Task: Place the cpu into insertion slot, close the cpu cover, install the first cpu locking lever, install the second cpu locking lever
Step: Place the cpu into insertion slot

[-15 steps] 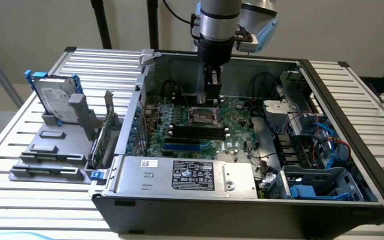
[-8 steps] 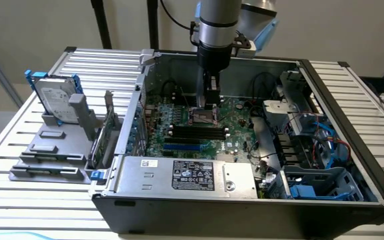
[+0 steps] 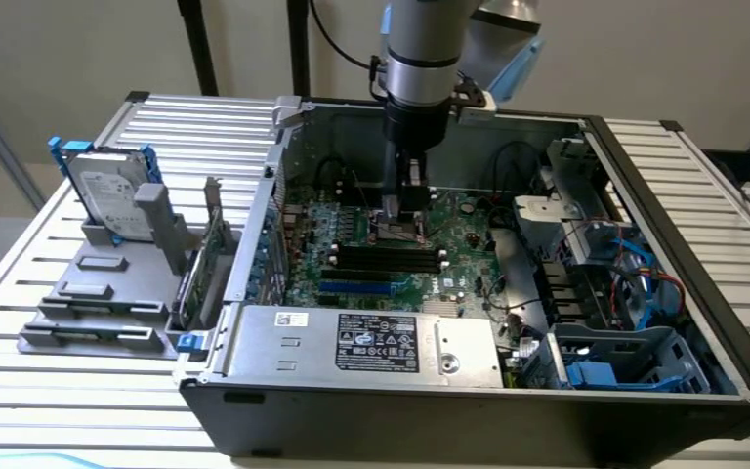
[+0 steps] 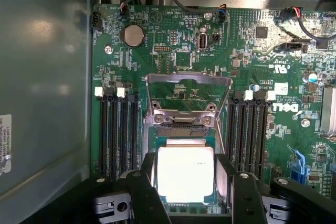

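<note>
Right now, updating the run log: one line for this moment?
cpu: in gripper, above insertion slot | cpu cover: open | jaws: closed on cpu

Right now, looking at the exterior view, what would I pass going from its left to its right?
From the left: hard drive → robot arm → blue cage.
</note>
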Controlling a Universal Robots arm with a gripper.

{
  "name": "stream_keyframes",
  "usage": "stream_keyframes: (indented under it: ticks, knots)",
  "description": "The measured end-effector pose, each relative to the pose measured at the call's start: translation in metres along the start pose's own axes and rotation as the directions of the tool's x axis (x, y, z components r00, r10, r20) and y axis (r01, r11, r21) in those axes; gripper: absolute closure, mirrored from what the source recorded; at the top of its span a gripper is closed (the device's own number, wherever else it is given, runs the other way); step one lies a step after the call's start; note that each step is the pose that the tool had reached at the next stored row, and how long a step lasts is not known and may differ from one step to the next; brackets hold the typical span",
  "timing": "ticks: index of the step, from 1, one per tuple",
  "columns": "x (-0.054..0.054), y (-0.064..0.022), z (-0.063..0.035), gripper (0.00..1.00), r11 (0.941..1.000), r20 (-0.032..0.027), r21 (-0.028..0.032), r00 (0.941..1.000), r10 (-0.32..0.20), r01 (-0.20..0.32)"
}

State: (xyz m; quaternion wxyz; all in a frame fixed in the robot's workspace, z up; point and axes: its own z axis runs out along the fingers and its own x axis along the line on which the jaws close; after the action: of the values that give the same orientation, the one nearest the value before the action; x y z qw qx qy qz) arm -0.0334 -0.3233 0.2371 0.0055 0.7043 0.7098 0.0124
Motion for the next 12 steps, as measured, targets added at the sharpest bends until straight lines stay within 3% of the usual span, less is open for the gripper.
stream_keyframes:
  ticks: [12]
  knots:
    - [0.000,-0.0022,0.0218,0.45,1.0000,0.0077,-0.0001,0.9999,0.007,-0.007]
